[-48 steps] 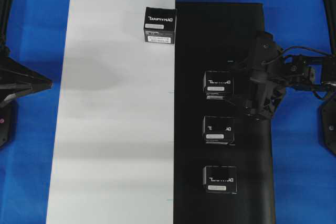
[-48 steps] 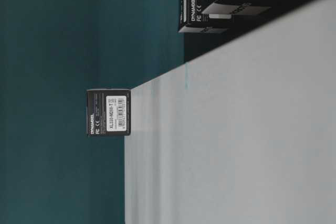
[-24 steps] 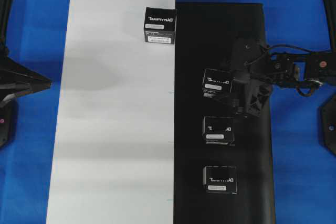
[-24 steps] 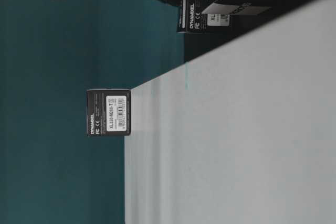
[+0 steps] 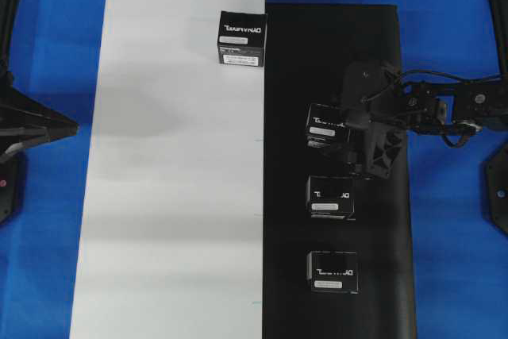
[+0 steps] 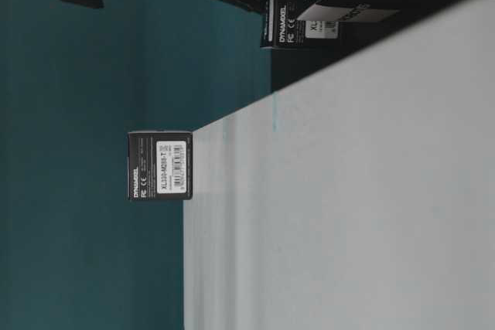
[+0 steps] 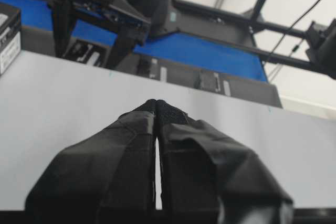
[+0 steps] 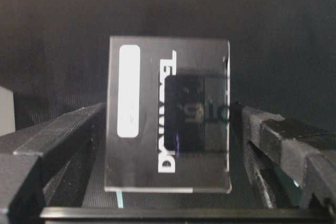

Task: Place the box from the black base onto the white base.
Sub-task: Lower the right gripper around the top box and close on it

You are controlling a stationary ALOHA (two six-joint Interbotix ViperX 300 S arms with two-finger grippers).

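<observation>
The right gripper (image 8: 168, 129) stands with jaws wide apart, straddling the box (image 5: 327, 125) on the black base (image 5: 381, 53); contact cannot be confirmed. Two like boxes (image 5: 330, 195) sit below it. A fourth box (image 5: 241, 38) rests on the white base (image 5: 175, 180). The left gripper (image 7: 156, 109) is closed, empty.

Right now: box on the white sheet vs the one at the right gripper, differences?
The box on the white base sits at the sheet's far right edge, free of either arm; the box between the fingers lies on the black base, flanked by the open right gripper, not yet clamped. Both are black with white lettering and a white label.
</observation>
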